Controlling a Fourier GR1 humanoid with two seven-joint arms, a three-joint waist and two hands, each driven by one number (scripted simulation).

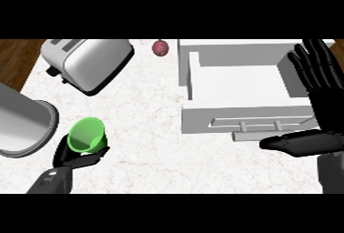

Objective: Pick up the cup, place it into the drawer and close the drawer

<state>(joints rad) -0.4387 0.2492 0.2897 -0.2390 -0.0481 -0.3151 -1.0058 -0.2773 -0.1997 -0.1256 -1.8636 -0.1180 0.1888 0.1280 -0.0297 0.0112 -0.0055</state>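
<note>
Curling left hand (74,157) round one green cup (88,135) | right hand (321,91) spread | one drawer (242,82) open

So the bench (154,150) is a white marble-looking top with faint veining, and you can see brown wood floor (17,57) past its left edge. Up in the top left there's a silver toaster (87,61), sitting at an angle, slots showing on top and a dark lever on its left end. Right of that, near the back edge, is a small reddish-purple round thing (160,47), can't tell what it is. On the far left there's a big grey metal cylinder (23,123), partly cut off.
</note>
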